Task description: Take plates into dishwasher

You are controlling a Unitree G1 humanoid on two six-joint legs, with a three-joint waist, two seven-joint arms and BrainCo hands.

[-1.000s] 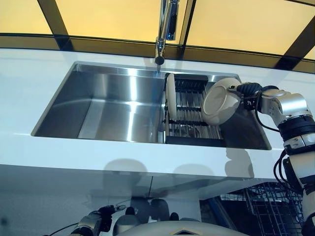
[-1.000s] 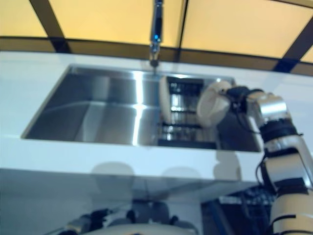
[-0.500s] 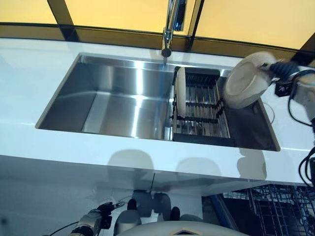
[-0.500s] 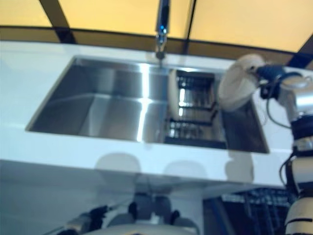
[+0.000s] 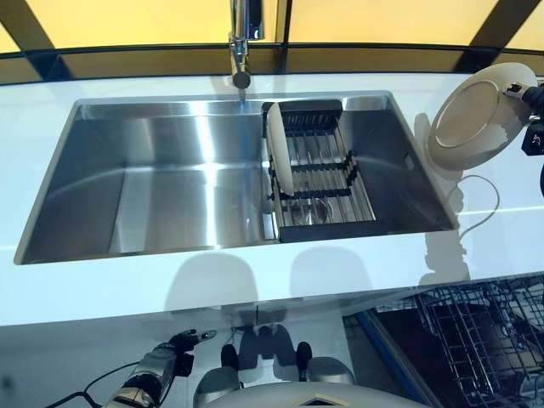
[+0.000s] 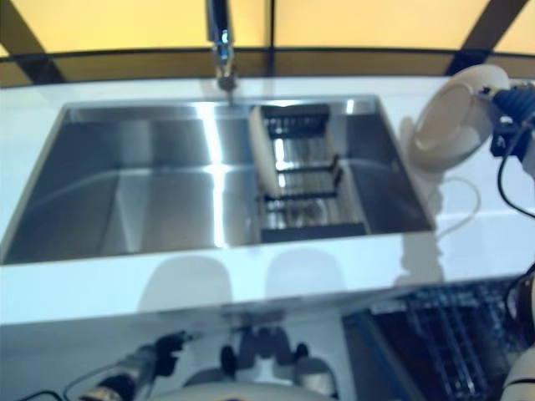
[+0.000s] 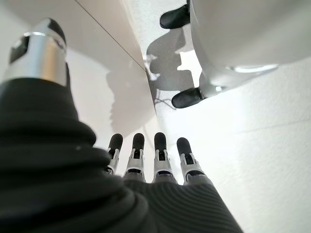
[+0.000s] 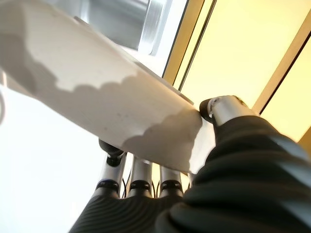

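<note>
My right hand [image 5: 532,95] holds a cream plate [image 5: 470,116] on edge above the white counter, right of the sink; in the right wrist view the plate [image 8: 107,102] is pinched between thumb and fingers [image 8: 111,175]. A second white plate [image 5: 277,158] stands upright at the left end of the black dish rack [image 5: 319,170] inside the steel sink [image 5: 153,170]. The open dishwasher's wire rack [image 5: 480,327] shows at the lower right below the counter. My left hand [image 5: 167,364] hangs low under the counter edge, its fingers [image 7: 146,155] straight.
A tap [image 5: 241,38] rises behind the sink's middle. The white counter [image 5: 255,285] runs along the front and both sides of the sink. Dark-framed yellow panels stand behind it.
The right hand has carried the plate from over the dish rack out to the right, above the counter. The camera has shifted too, bringing the dishwasher rack more into view.
</note>
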